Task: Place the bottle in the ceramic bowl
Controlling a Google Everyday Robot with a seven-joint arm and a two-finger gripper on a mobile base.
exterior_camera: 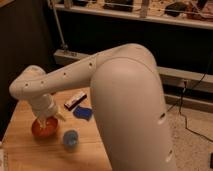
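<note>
The ceramic bowl [43,130], orange-red and glossy, sits near the left front of the wooden table [92,150]. My gripper [49,119] hangs at the end of the white arm [75,75], directly above the bowl and partly covering its rim. I cannot make out the bottle as a separate thing; the pale shapes at the wrist hide whatever is there.
A bluish translucent cup [70,139] stands just right of the bowl. Behind it lie a blue object [83,113] and a flat red-and-white bar [75,100]. My own bulky white arm crosses the middle of the view. A dark shelf unit stands behind the table.
</note>
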